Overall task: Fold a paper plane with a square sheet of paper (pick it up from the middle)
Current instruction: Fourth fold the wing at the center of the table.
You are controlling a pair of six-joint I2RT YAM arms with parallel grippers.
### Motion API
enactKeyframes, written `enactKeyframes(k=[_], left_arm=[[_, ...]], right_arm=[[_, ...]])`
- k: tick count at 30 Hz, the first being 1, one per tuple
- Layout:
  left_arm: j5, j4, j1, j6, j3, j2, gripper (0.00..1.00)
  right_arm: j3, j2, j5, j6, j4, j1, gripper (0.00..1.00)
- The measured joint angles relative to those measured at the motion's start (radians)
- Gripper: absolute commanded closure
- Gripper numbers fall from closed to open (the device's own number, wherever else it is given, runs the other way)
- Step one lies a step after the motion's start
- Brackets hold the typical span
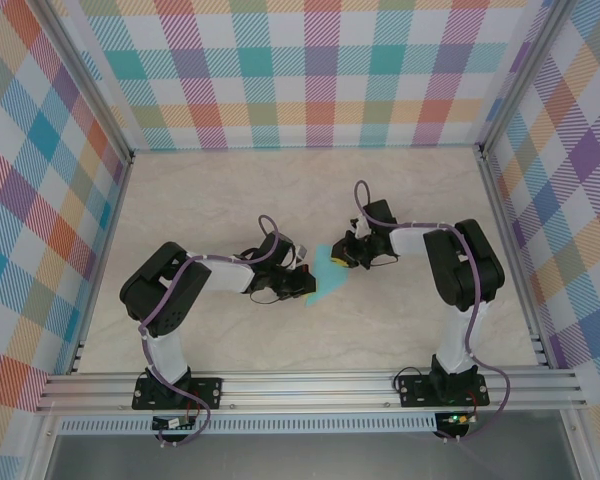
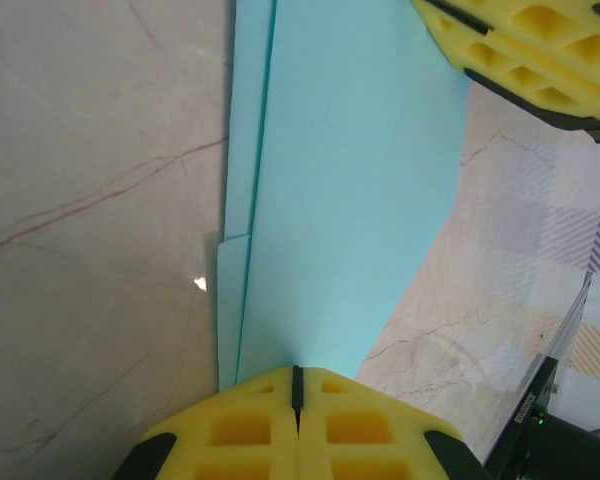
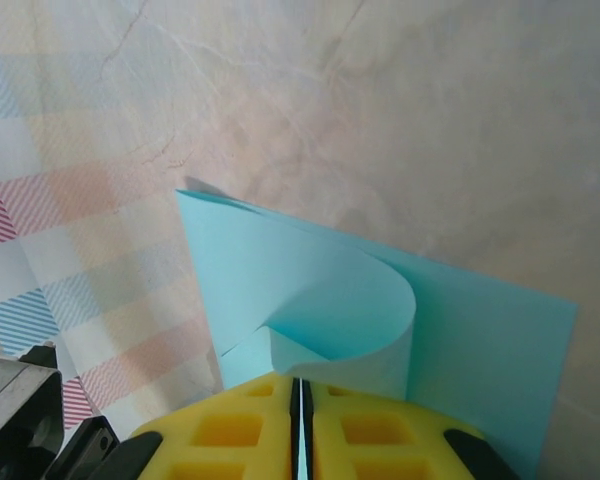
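Note:
The light turquoise sheet of paper (image 1: 328, 272) lies between both grippers on the middle of the table. My left gripper (image 1: 302, 280) is shut on its near end; in the left wrist view the paper (image 2: 350, 200) runs away from the closed yellow pads (image 2: 240, 430) in stacked folded layers. My right gripper (image 1: 349, 252) is slightly open at the far end. In the right wrist view a flap of the paper (image 3: 310, 280) curls over into the slightly open pads (image 3: 380, 430). The right gripper's yellow fingers (image 2: 540, 40) show at the top right of the left wrist view.
The table is pale marble (image 1: 230, 200) with checked walls (image 1: 320, 70) on three sides and an aluminium rail (image 1: 310, 385) along the near edge. Part of the left arm's dark body (image 3: 20, 415) sits at the lower left of the right wrist view.

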Motion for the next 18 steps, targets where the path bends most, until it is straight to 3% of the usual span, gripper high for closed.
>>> enactKeyframes(k=[18], left_arm=[[0.005, 0.003, 0.000, 0.000, 0.000, 0.003, 0.99]], right_arm=[[0.051, 0.015, 0.074, -0.015, -0.037, -0.034, 0.85]])
